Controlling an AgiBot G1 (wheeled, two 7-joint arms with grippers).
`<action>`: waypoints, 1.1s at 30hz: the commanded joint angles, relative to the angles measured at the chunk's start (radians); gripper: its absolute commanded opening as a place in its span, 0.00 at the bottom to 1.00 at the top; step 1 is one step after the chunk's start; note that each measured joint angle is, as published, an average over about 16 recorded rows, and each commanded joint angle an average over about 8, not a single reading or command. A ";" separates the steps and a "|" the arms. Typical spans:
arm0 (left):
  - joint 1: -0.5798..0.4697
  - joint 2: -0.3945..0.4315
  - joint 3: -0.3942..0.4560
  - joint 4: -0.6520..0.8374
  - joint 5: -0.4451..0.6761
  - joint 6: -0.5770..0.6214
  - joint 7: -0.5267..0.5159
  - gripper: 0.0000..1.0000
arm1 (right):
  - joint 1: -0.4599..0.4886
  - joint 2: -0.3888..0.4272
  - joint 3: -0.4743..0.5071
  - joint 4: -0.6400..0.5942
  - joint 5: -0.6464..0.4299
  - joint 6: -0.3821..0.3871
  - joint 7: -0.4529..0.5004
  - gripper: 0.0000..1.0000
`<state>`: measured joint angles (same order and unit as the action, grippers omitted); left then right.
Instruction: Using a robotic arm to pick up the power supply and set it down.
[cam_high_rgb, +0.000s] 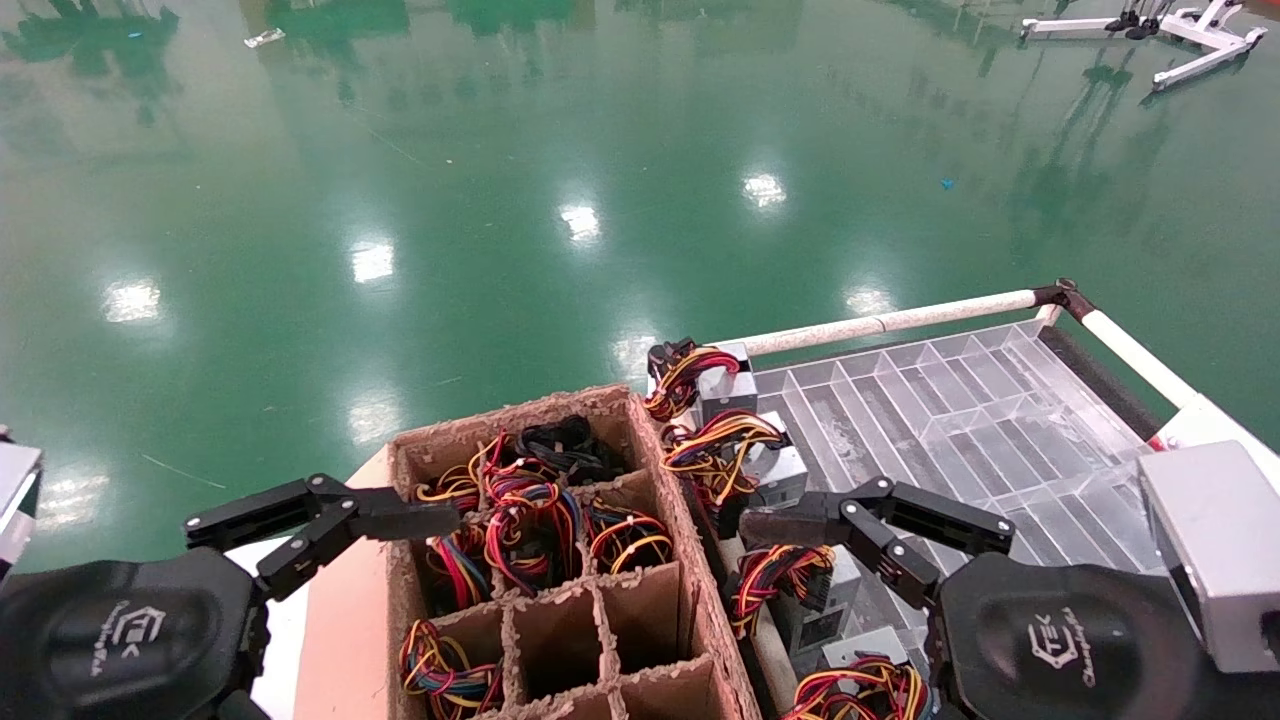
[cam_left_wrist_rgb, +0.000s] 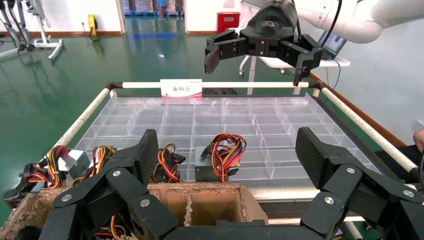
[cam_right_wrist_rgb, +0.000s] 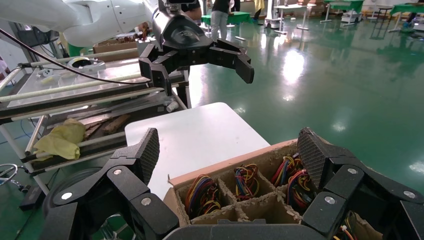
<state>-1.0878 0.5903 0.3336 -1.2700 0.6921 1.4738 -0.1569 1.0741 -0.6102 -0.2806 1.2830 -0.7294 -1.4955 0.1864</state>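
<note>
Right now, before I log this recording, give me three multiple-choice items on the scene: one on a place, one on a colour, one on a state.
1. Where is the clear tray relative to the cardboard box?
A. on the robot's right of it
B. on the robot's left of it
C. stacked on top of it

2. What colour is the floor?
A. grey
B. green
C. white

3. How is the right gripper?
A. shut, fingers together
B. folded out of sight
C. open, holding nothing

Answers:
1 A: the head view shows the tray beside the box's right wall.
2 B: it is glossy green all round.
3 C: its fingers are spread with nothing between them.
</note>
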 joint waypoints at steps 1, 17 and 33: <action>0.000 0.000 0.000 0.000 0.000 0.000 0.000 1.00 | 0.000 0.000 0.000 0.000 0.000 0.000 0.000 1.00; 0.000 0.000 0.000 0.000 0.000 0.000 0.000 1.00 | 0.000 0.000 0.000 0.000 0.000 0.000 0.000 1.00; 0.000 0.000 0.000 0.000 0.000 0.000 0.000 0.00 | 0.000 0.000 0.000 0.000 0.000 0.000 0.000 1.00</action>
<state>-1.0878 0.5903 0.3335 -1.2700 0.6921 1.4738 -0.1569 1.0741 -0.6102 -0.2806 1.2829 -0.7294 -1.4955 0.1864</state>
